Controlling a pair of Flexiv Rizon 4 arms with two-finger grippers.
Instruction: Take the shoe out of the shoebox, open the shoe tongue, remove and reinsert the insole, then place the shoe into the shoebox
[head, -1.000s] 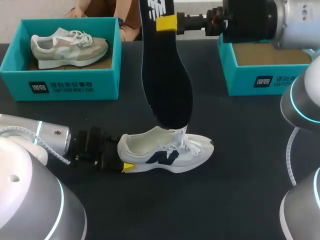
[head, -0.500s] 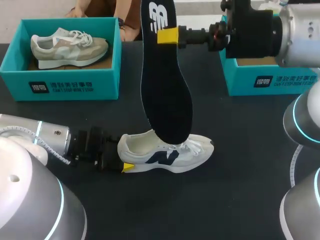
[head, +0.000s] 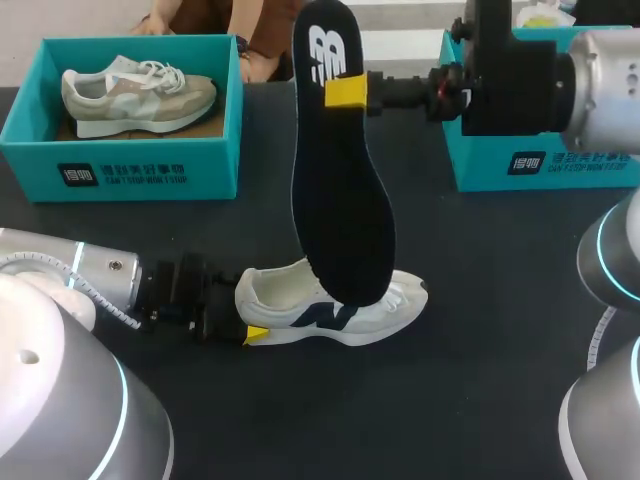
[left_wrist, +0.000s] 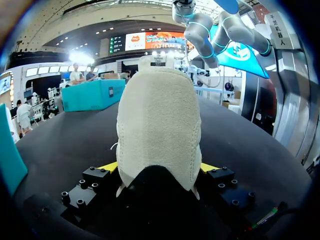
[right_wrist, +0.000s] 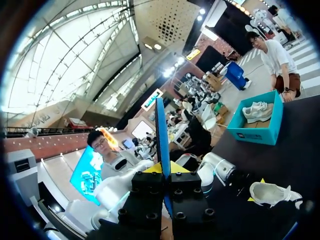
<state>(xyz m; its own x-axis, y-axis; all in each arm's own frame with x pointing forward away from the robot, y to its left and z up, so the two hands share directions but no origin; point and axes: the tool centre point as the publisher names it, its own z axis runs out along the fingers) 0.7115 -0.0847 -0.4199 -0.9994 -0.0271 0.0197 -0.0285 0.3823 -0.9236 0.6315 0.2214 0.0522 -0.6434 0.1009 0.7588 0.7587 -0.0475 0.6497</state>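
- Left gripper (left_wrist: 159, 170) is clamped on the heel of the white mesh sneaker with the navy logo (head: 330, 305), yellow tips pressing from both sides.
- The sneaker stands upright on the black table (head: 480, 330), toe pointing right, well out of either box.
- Right gripper (head: 345, 90) is pinched shut on the long black foam insole (head: 340, 200) near its heel end.
- The insole hangs upright, toe end down in the air well above the sneaker; it's not inside.
- Far right, an open teal cardboard shoebox (head: 500, 160).
- Far left, a second teal shoebox (head: 130, 165) holding a beige sneaker (head: 135, 95).
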